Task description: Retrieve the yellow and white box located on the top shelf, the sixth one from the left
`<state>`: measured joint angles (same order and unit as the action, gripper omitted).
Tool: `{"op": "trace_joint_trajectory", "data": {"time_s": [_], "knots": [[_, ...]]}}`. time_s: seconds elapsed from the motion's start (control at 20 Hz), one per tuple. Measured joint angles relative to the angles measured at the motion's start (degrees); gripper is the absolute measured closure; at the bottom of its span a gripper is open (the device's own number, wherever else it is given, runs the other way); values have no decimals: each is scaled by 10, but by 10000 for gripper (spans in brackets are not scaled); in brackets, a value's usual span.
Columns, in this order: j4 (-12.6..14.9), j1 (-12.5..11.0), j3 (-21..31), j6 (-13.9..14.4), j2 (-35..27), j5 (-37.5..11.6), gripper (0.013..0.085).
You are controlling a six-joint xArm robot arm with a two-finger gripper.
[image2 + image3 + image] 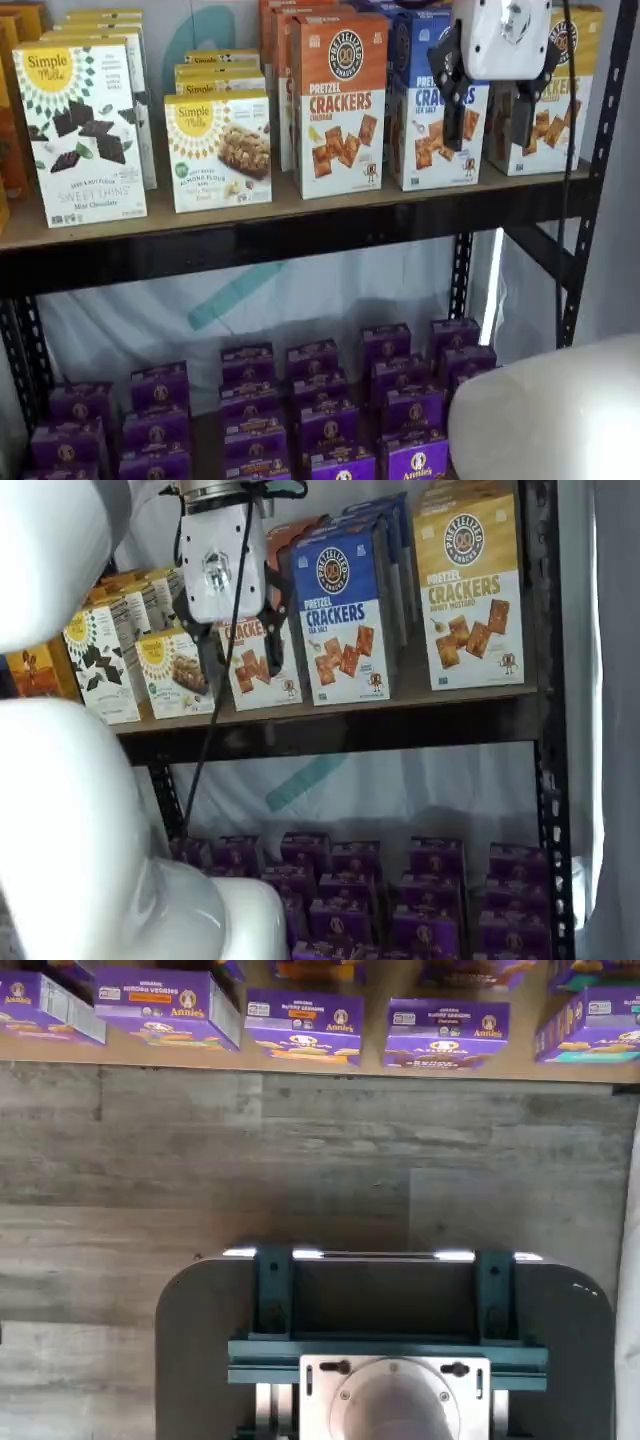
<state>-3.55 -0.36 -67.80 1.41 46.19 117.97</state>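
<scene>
The yellow and white box (470, 590) stands upright at the right end of the top shelf (330, 708), next to the black upright. In a shelf view the same box (548, 125) is partly covered by my gripper (488, 135), which hangs in the air in front of the top shelf (300, 205). Its two black fingers point down with a wide gap between them and nothing in it: open. From the other side my gripper (240, 660) shows in front of the orange-topped box, well left of the yellow one. The wrist view shows no fingers.
A blue-topped cracker box (345, 610) and an orange-topped one (340, 100) stand left of the yellow box. Simple Mills boxes (85, 130) fill the shelf's left part. Purple boxes (330, 410) crowd the lower level. The white arm (80, 780) covers the left foreground.
</scene>
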Motion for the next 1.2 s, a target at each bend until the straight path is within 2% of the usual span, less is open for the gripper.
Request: {"op": "trace_joint_trajectory", "data": {"time_s": [0.75, 1.2], "knots": [[43, 14, 28, -4, 19, -49, 130], [54, -6, 46, -27, 22, -66, 130]]}}
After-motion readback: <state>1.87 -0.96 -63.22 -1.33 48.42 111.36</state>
